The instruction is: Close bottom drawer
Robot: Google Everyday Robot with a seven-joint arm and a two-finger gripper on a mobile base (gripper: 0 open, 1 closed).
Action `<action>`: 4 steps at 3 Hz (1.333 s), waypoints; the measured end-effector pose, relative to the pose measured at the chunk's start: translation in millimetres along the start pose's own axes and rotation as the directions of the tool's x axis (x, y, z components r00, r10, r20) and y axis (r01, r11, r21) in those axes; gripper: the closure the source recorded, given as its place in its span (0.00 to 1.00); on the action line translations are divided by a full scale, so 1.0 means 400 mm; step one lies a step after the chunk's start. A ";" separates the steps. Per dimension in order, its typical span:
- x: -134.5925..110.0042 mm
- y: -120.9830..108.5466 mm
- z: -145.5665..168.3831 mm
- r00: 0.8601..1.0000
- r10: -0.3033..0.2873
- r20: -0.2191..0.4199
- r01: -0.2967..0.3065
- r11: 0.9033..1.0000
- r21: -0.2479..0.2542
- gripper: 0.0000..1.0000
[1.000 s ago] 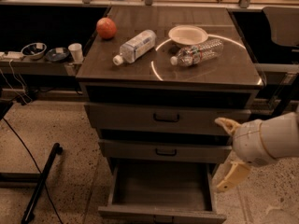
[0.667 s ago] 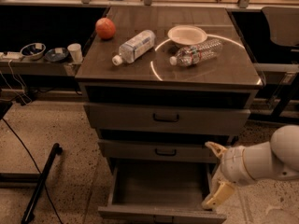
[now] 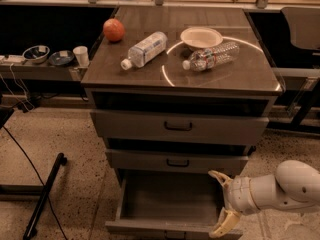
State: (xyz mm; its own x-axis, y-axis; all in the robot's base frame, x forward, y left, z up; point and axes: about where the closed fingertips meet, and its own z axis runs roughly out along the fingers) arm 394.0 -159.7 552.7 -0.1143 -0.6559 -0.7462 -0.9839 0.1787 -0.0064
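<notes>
Gripper (image 3: 223,202), fingers spread, low by the right front corner of the bottom drawer (image 3: 160,200), which is pulled well out below the two others: best pressed against the front and pushed straight in.

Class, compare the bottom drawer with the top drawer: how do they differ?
The bottom drawer is pulled far out, its inside showing; the top drawer is nearly shut. The bottom drawer is as wide as the top drawer. Both are grey-brown wood. The open gripper is by the bottom drawer's front corner.
</notes>
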 end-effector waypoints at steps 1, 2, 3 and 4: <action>0.060 -0.033 0.040 0.996 0.083 0.013 -0.083 0.997 0.003 0.00; 0.178 -0.015 0.167 0.993 0.103 0.048 -0.104 0.994 0.018 0.00; 0.300 0.009 0.311 0.996 0.035 0.082 -0.038 0.999 0.036 0.00; 0.328 0.070 0.390 0.990 0.068 0.123 -0.067 0.998 -0.012 0.00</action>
State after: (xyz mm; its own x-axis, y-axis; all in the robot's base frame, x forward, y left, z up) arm 372.8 -126.2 350.8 -0.1635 -0.5470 -0.8210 -0.9756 0.2134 0.0520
